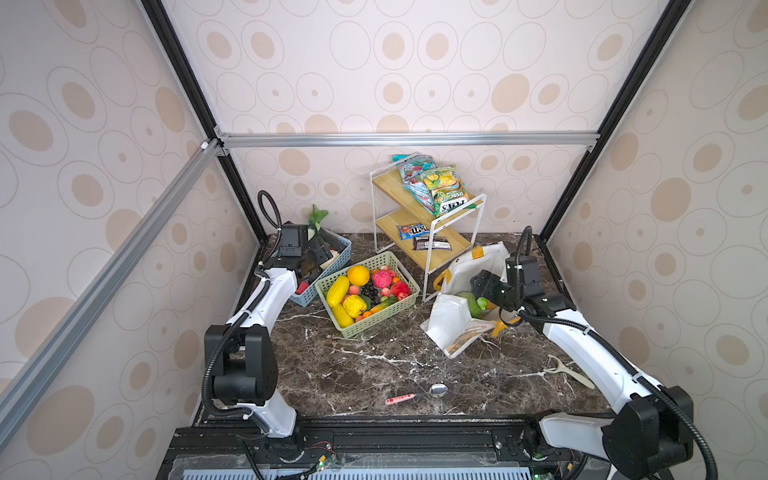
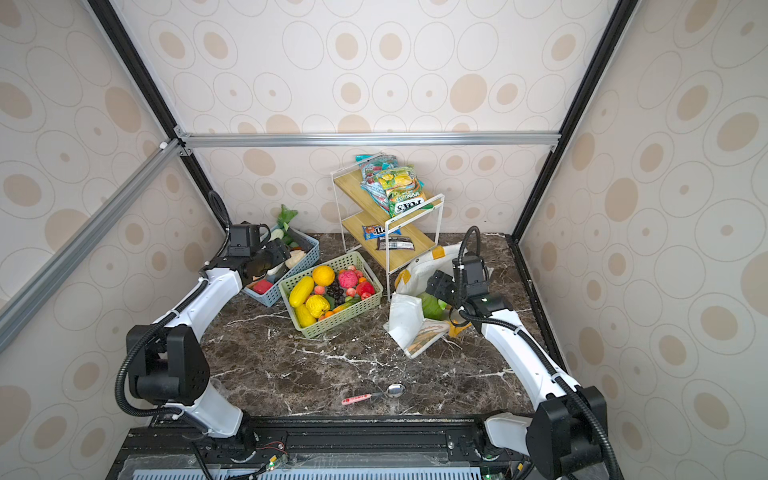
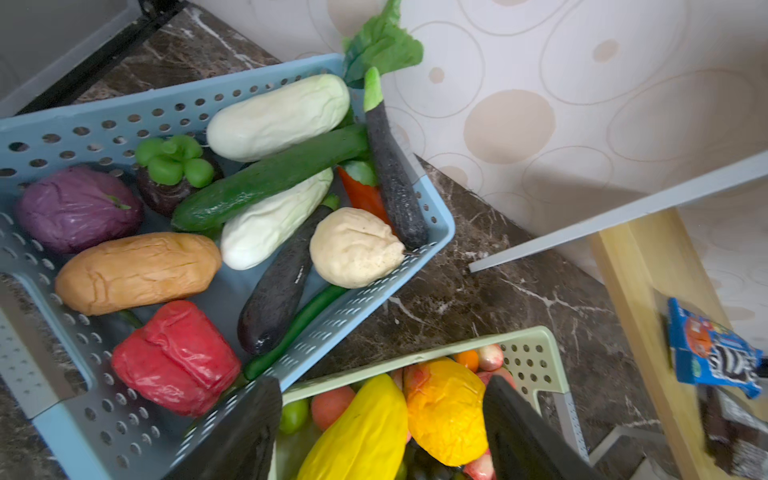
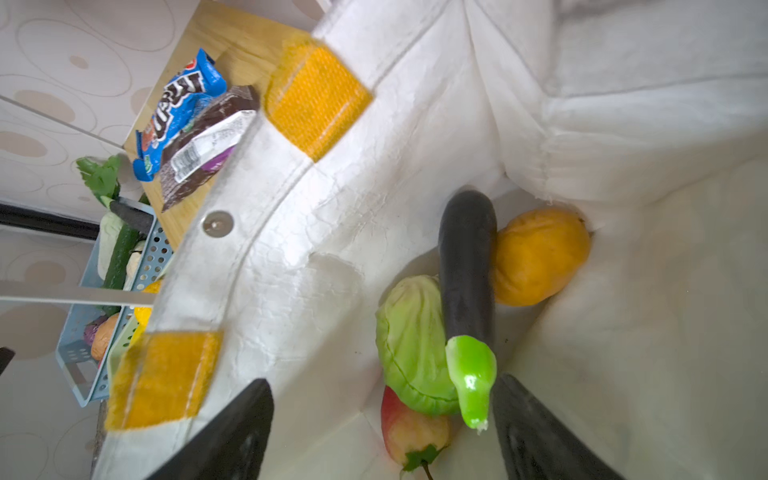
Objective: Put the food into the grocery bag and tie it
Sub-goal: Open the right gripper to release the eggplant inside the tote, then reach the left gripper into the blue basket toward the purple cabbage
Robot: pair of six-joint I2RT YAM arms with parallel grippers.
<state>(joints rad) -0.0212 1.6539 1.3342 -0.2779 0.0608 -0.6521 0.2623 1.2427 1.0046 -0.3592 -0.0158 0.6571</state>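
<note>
Four pieces of food lie inside the grocery bag point(image 4: 623, 124): a dark eggplant point(image 4: 467, 266) across a light-green cabbage point(image 4: 409, 345), an orange fruit point(image 4: 540, 257) beside it and a red-yellow apple point(image 4: 409, 428); the bag slumps open-mouthed on the right of the marble table point(image 1: 374, 365), just beside the foot of the rack point(image 1: 386, 183); the right gripper point(image 4: 382, 384) hangs in its mouth, jaws wide apart and empty (the eggplant's green stem sits just beside one finger); the left gripper point(image 3: 380, 384), jaws likewise spread and empty, hangs over the adjoining rims of two baskets; the blue basket point(image 3: 436, 232) holds a purple cabbage point(image 3: 77, 208), white gourds point(image 3: 278, 118), a cucumber point(image 3: 270, 178), a red pepper point(image 3: 174, 357) and a pale pear point(image 3: 353, 249); the green basket point(image 1: 374, 323) holds yellow, orange, pink and red fruit point(image 1: 358, 275); snack packets point(image 1: 440, 187) lie on the rack's shelves
</note>
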